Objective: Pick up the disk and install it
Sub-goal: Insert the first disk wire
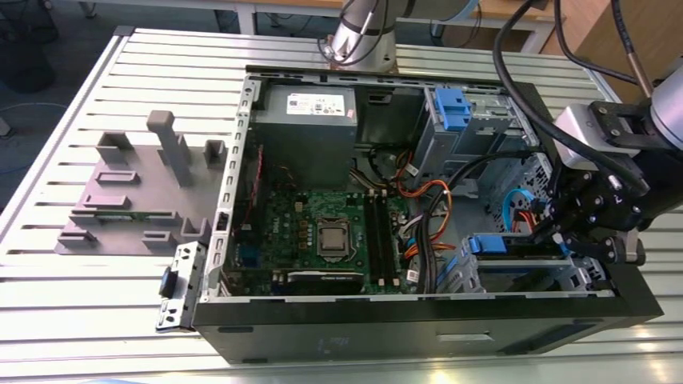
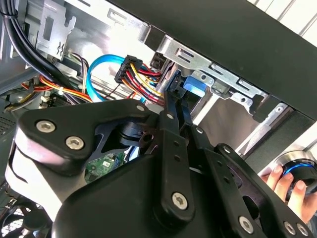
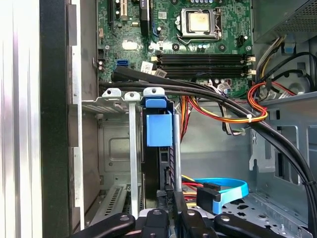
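An open computer case (image 1: 427,328) stands in the middle of the exterior view on a slatted metal desk (image 1: 96,304). A green motherboard (image 1: 320,232) lies on the floor of the case, with a power supply (image 1: 307,120) above it. At left a grey slotted holder (image 1: 133,200) rests on the desk.
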`<state>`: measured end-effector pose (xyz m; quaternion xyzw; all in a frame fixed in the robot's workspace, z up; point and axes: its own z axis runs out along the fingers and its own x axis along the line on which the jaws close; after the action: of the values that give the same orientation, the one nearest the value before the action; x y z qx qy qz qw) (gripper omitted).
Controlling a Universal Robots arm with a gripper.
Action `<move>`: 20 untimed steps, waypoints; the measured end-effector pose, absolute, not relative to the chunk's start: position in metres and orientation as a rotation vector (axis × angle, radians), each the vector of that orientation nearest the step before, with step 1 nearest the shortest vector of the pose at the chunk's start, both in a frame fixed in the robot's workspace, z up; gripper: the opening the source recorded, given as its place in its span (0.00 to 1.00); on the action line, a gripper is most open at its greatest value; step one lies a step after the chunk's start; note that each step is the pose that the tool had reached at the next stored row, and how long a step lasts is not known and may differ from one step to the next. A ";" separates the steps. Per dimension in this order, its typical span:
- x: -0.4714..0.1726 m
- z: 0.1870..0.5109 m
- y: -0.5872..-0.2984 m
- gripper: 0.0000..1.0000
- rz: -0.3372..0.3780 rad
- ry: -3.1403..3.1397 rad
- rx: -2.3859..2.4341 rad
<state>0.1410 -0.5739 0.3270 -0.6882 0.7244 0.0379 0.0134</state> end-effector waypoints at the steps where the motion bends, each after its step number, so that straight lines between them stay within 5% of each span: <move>1: 0.141 0.327 -0.574 0.17 0.118 2.256 -2.144; 20: 0.141 0.340 -0.574 0.24 0.119 2.256 -2.143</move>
<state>0.1410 -0.5739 0.3403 -0.6882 0.7244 0.0383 0.0137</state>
